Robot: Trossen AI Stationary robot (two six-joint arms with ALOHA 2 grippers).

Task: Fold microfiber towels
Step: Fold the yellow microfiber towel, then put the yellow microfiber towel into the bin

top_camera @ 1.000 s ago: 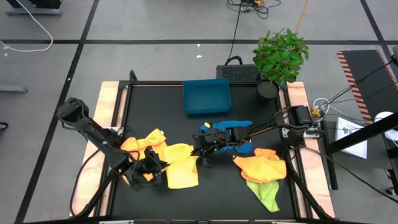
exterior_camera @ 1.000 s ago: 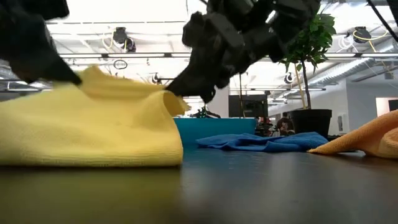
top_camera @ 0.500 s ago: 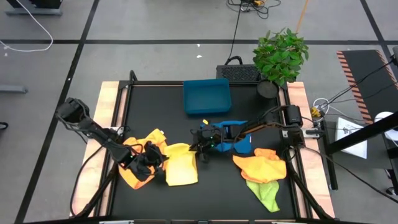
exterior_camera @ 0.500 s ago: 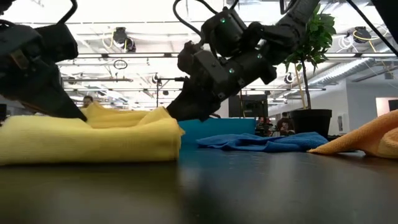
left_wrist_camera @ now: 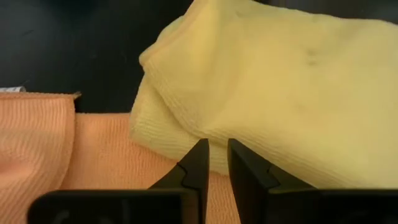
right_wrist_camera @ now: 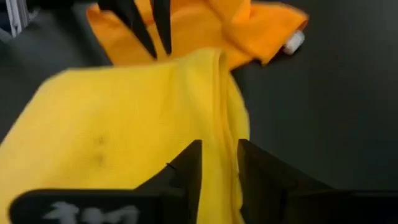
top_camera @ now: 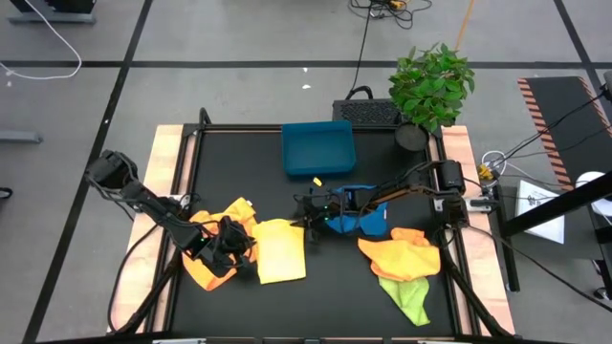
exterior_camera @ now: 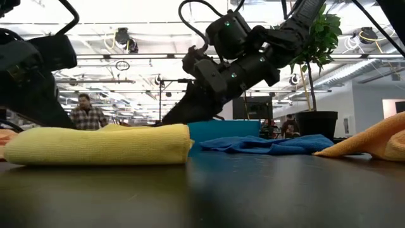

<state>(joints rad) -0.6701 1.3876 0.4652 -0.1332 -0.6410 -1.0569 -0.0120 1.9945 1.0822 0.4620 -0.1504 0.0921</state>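
Yellow towel (top_camera: 280, 250) lay folded flat on the counter (top_camera: 382, 306), over an orange towel (top_camera: 206, 272). You'd just released it: left pincer (top_camera: 232, 250) and right pincer (top_camera: 306, 227) were slightly spread, empty, at its edges. A second earlier it was bunched, both pinching it. One fold looked done.
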